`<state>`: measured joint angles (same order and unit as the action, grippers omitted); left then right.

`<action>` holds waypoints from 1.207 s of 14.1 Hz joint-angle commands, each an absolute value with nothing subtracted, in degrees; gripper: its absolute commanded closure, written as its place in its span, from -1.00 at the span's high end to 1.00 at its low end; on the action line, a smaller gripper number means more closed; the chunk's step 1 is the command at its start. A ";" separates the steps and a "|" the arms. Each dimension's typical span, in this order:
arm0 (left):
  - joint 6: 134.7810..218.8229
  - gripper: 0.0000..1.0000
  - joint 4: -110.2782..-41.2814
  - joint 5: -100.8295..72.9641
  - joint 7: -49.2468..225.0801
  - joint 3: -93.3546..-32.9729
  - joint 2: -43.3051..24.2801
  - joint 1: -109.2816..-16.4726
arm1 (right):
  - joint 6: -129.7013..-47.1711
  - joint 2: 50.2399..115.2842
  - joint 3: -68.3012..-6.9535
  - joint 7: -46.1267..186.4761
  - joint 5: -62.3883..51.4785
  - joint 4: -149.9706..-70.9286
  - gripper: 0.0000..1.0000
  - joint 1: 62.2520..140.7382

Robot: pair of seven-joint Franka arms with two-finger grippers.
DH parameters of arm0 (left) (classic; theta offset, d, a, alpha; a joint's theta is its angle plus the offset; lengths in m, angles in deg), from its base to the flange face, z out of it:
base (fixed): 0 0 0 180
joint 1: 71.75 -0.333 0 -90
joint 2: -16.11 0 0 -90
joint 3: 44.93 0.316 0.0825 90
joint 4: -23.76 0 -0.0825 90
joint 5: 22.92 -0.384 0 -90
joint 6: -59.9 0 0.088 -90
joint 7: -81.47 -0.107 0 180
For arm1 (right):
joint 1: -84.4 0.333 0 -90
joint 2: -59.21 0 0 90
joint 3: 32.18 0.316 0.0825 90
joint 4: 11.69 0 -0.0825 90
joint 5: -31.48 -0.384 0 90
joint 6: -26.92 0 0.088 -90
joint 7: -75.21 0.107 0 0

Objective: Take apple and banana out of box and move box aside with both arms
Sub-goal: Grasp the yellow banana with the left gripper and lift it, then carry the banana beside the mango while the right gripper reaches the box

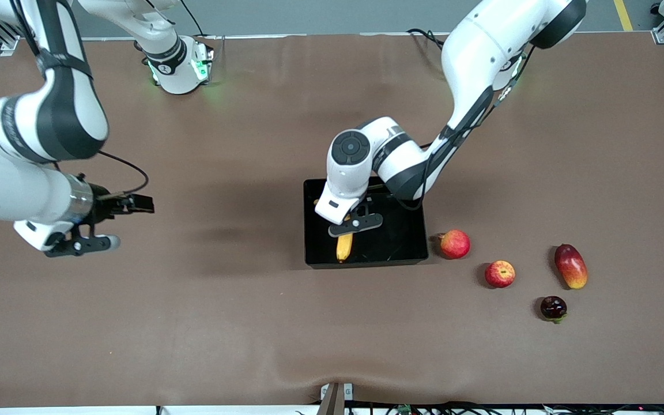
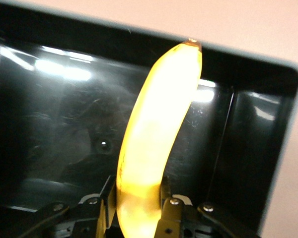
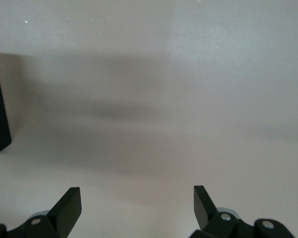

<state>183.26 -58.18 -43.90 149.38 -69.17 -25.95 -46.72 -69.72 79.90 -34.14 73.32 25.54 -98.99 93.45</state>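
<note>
So right now my left gripper [image 1: 348, 226] is above the black tray [image 1: 407, 239] in the middle of the table [image 1: 251, 323], fingers [image 2: 170, 218] clamped tight around the middle of the banana [image 1: 344, 246]. In the left wrist view the banana's free tip reaches up to the tray wall, and the glossy floor shows under it. Can't tell if the banana is actually resting on the floor.

My right gripper [image 1: 114, 222] is on the move in the air over bare table toward the right arm's end, fingers [image 3: 69, 207] spread wide with nothing in them.

The apple [image 1: 500, 274] sits on the table outside the tray, toward the left arm's end. A pinkish round fruit [image 1: 455, 244] lies just beside the tray, the mango [image 1: 570, 266] is out past the apple, and a small dark fruit [image 1: 553, 308] is nearest the front camera
</note>
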 commanded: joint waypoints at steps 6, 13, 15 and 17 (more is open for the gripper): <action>171.19 -1.00 -60.17 -42.80 144.85 -69.18 -11.77 -52.14 | -79.60 86.80 -34.46 77.56 24.80 -97.91 1.00 101.34; 170.99 -1.00 -81.67 -36.63 132.63 -69.27 1.78 -71.89 | -90.03 89.87 -34.38 96.65 24.54 -98.09 1.00 115.23; 175.63 -1.00 -86.70 -37.16 129.38 -69.27 1.87 -78.84 | -97.49 92.68 -34.46 96.83 24.88 -98.35 1.00 120.32; 178.98 -1.00 -89.17 -37.25 127.26 -69.18 0.47 -83.07 | -102.70 95.58 -34.55 96.92 25.41 -98.96 1.00 124.45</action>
<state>175.35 -84.69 -37.85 128.96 -68.69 -0.99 -79.60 -98.99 92.34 -33.70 96.08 25.34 -99.44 120.49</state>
